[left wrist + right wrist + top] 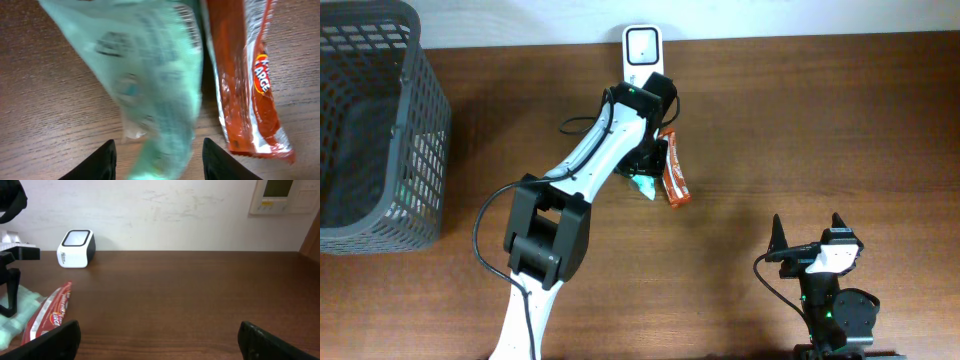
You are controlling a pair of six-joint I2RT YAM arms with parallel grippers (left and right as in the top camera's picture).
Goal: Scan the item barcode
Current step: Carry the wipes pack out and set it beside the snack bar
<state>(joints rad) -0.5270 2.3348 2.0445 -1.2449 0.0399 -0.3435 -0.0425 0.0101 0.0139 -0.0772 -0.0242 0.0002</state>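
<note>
**Overhead.** The left gripper (652,166) is reached out toward 12 o'clock on the brown wooden table (820,120). It sits just short of the white box-shaped barcode scanner with a glassy top window (642,45). Below the gripper lies a pale mint-green plastic packet (642,187). A long orange-red foil packet (675,176) lies at its 3 o'clock; I cannot tell whether the two touch. The grey plastic mesh basket (415,130) is at 9 o'clock, well apart. The right gripper (808,232) is parked at 5 o'clock, spread wide and empty.

**Left wrist.** The mint packet is blurred and lies between the dark fingertips (107,160). The jaws are parted, with wood showing between each tip and the film, so nothing is pinched. The barcode bars (187,20) show at the packet's 1 o'clock corner. The red packet lies flat at 3 o'clock.

**Right wrist.** The scanner is at 10 o'clock by the white wall and both packets are at 8 o'clock. The right gripper's own fingers sit in the lower corners, wide apart.

**Judgement.**
- The mint packet looks like the item, and it is not yet over the window.
- Grip it by an edge clear of the bars and keep the film flat there.
- Turn that corner to the window and hold it steady.
- Take care not to drag the red packet along.

**Writing.**
- Red packet: "ARGE" in a yellow roundel; the rest is unreadable.
- Mint packet: the print is too blurred to read.
- Scanner: the side lettering is too small to read.
</note>
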